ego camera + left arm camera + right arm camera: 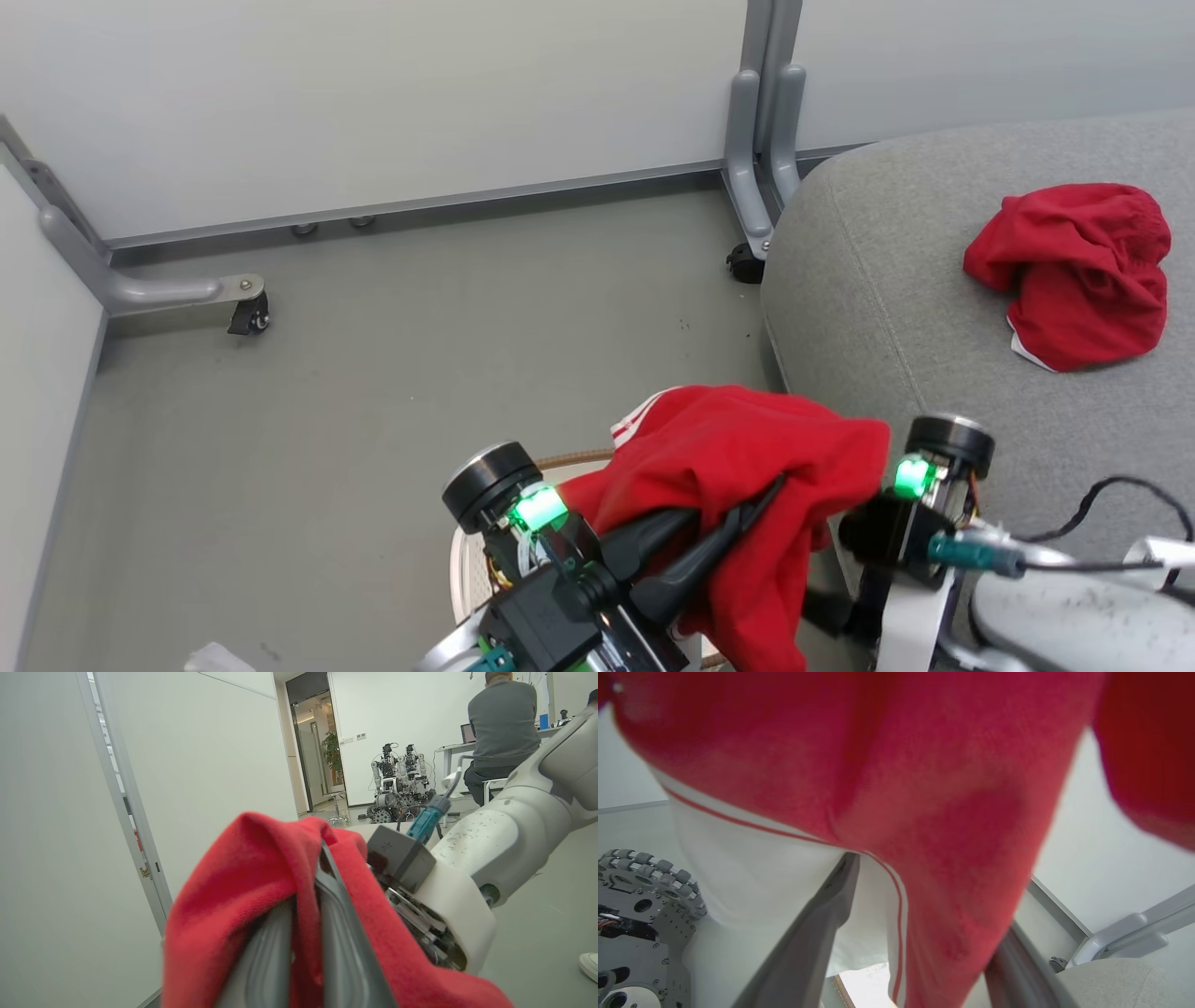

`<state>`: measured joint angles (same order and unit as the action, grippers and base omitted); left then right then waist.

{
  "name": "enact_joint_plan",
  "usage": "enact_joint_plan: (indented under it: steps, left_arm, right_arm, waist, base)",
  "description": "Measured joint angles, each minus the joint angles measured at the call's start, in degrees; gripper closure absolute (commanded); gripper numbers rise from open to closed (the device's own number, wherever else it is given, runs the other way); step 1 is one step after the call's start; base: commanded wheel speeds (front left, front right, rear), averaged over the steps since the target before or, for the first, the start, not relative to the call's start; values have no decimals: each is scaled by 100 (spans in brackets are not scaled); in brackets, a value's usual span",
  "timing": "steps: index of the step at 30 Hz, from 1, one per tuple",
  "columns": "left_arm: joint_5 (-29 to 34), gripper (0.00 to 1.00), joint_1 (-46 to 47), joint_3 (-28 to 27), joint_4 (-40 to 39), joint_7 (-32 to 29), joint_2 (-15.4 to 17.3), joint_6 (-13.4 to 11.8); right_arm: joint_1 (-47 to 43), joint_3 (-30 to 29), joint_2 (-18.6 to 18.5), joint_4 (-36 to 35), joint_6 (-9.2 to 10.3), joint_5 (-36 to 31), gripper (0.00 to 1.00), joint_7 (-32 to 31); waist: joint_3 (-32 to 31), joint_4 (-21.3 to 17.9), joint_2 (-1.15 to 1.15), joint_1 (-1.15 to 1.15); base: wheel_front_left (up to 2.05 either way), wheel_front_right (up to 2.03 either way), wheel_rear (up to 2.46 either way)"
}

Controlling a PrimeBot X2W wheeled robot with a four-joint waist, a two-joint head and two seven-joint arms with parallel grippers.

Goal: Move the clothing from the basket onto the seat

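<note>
My left gripper (761, 499) pinches a red garment (747, 439), held up over the basket (571, 459) below, I judge for the swing across. My right gripper (924, 896) is spread, cloth hanging between its fingers. The seat (887, 280) beyond holds the other garment (1074, 271).

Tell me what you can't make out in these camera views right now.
1. Head view: the basket is mostly hidden behind the left gripper and the held red garment, so its contents cannot be told.
2. Right wrist view: the right gripper has its fingertips covered by the blurred garment.
3. Head view: the seat is cut off by the right edge.
4. Head view: the garment on the seat is crumpled, so any lettering is hidden.
</note>
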<state>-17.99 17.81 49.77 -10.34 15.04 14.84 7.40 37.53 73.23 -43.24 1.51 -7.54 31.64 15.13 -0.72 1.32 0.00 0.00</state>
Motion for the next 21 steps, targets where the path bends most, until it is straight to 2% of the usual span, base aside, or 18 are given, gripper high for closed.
enact_joint_plan:
  steps: [4,5,6,14,21]
  left_arm:
    - [-9,100,46,57,41,0,-4,0]
    - [-13,100,45,32,44,0,-13,0]
    - [-24,100,45,-5,44,0,-23,0]
    - [-31,100,-4,-169,57,1,-68,0]
    - [-31,100,-86,-353,66,1,-86,0]
  right_arm:
    - [-323,22,179,-103,0,-181,0,0]
    - [-335,22,205,-102,0,-189,57,0]
    - [-337,18,229,-105,0,-193,100,0]
    - [-292,12,400,-114,0,222,100,0]
    - [-469,-487,498,-78,0,314,100,0]
  waist:
    - [-24,63,0,0]
    - [-30,75,0,0]
    - [-40,86,0,0]
    - [-73,102,0,0]
    - [-47,38,0,0]
  base:
    - [0,0,0]
    - [0,0,0]
    - [0,0,0]
    - [0,0,0]
    - [0,0,0]
